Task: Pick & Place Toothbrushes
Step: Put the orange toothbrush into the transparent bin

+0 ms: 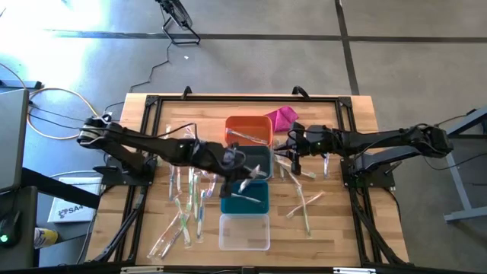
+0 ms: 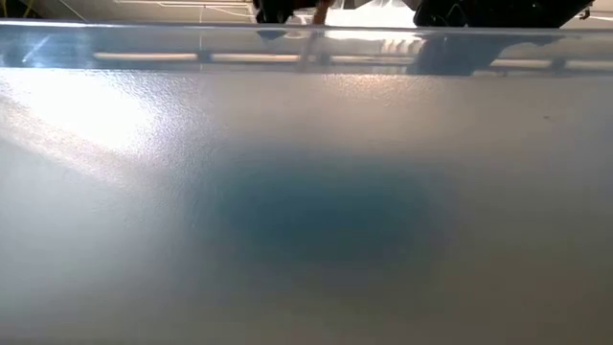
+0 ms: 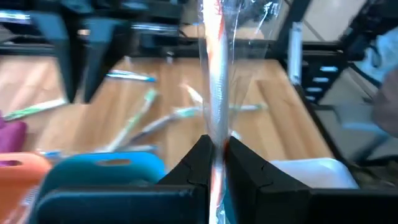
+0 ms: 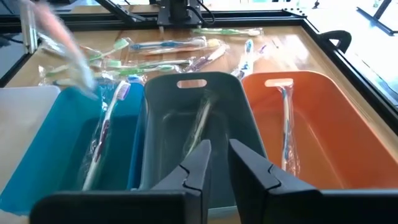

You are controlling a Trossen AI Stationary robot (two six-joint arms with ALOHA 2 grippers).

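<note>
Transport looks to be the step in hand: the left gripper (image 3: pixel 216 163) is pinched on a wrapped toothbrush (image 3: pixel 216 93) with an orange-white handle, held above the teal bin (image 1: pixel 245 199), its long axis running crosswise to the fingers, though which end is the head I cannot tell. Next, I judge, the pinch must loosen over whichever bin suits it. The right gripper (image 4: pixel 216 163), fingers slightly parted and empty, hovers beside the grey bin (image 4: pixel 193 127), on its far side from the left arm.

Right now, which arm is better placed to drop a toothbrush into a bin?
The left. Its hand is shut on a wrapped toothbrush above the teal bin. The right hand is open and empty, beside the grey bin.
</note>
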